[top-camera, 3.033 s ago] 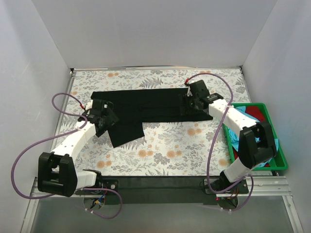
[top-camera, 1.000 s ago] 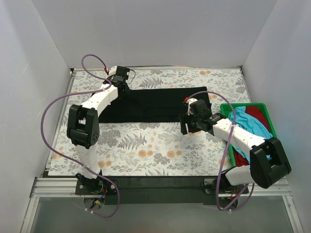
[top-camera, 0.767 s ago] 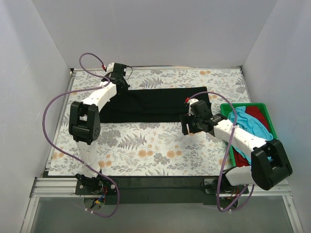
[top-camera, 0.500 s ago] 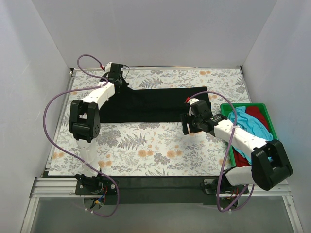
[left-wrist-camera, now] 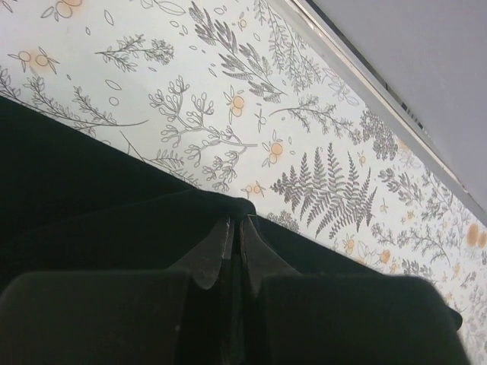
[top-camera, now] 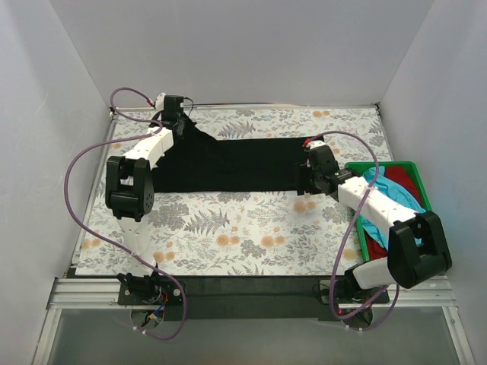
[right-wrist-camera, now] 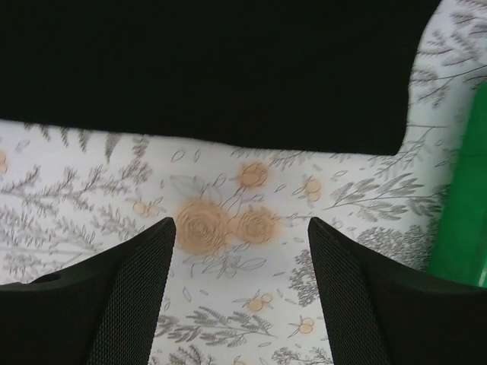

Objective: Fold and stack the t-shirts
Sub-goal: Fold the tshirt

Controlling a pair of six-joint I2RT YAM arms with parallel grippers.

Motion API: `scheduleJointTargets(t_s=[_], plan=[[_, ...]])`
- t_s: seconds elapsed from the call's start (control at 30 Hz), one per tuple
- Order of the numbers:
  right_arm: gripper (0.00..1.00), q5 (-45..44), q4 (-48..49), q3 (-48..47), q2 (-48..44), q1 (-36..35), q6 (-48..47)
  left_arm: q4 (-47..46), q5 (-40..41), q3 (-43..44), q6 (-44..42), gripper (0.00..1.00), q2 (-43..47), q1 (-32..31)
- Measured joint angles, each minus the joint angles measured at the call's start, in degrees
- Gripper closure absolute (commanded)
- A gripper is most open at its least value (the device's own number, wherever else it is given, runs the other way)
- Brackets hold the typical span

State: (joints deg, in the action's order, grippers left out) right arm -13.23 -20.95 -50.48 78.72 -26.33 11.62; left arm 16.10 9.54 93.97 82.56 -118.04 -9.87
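The black t-shirt (top-camera: 236,163) lies as a long band across the far half of the floral table. Its far-left corner is lifted toward the back-left corner by my left gripper (top-camera: 181,128). In the left wrist view that gripper (left-wrist-camera: 236,226) is shut on a fold of the black cloth (left-wrist-camera: 76,190). My right gripper (top-camera: 308,182) hovers open just in front of the shirt's right end. In the right wrist view it (right-wrist-camera: 242,224) holds nothing, with bare table between its fingers (right-wrist-camera: 141,289) and the shirt's edge (right-wrist-camera: 213,68) beyond. The turquoise t-shirt (top-camera: 392,196) and red t-shirt (top-camera: 401,176) lie in the tray.
The green tray (top-camera: 440,257) stands at the table's right edge, close beside my right arm; its wall (right-wrist-camera: 466,198) shows in the right wrist view. White walls enclose the table at the back and on both sides. The left gripper is near the back-left corner.
My left gripper has drawn the shirt's corner further back. My right gripper has moved slightly right, staying near the shirt's right end, still open.
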Motion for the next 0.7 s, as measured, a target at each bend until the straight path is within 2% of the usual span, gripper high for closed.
scheduleJointTargets(t_s=[0.3, 0.37, 0.4, 0.43, 0.47, 0.53, 0.6, 0.7], plan=[[0.38, -1.6, 3.6, -10.9, 11.5, 10.1, -1.6, -1.6, 0.0, -1.6, 1.3, 1.0, -2.2, 1.5], [0.38, -1.5, 4.5, -12.8, 14.4, 11.6, -2.1, -1.6, 0.0, -1.8, 1.2, 0.89, -2.4, 1.6], [0.39, -1.3, 4.8, -13.6, 15.5, 12.2, -2.3, -1.6, 0.0, -1.8, 1.1, 0.78, -2.4, 1.6], [0.39, -1.2, 4.9, -14.2, 16.4, 12.5, -2.6, -1.6, 0.0, -1.8, 0.9, 0.59, -2.4, 1.7], [0.39, -0.9, 4.9, -14.5, 16.9, 12.8, -2.8, -1.8, 0.0, -1.8, 0.3, 0.46, -2.4, 1.7], [0.39, -0.2, 4.9, -15.0, 17.4, 12.9, -3.4, -2.3, -0.1, -2.1, 0.0, 0.27, -2.4, 1.9], [0.39, 0.8, 4.9, -15.2, 17.4, 12.9, -4.3, -2.6, 0.1, -3.0, -1.0, 0.23, -1.9, 2.0], [0.39, 2.5, 5.1, -15.5, 17.4, 12.8, -5.3, -2.6, 0.5, -5.9, -2.5, 0.21, 0.0, 2.6]])
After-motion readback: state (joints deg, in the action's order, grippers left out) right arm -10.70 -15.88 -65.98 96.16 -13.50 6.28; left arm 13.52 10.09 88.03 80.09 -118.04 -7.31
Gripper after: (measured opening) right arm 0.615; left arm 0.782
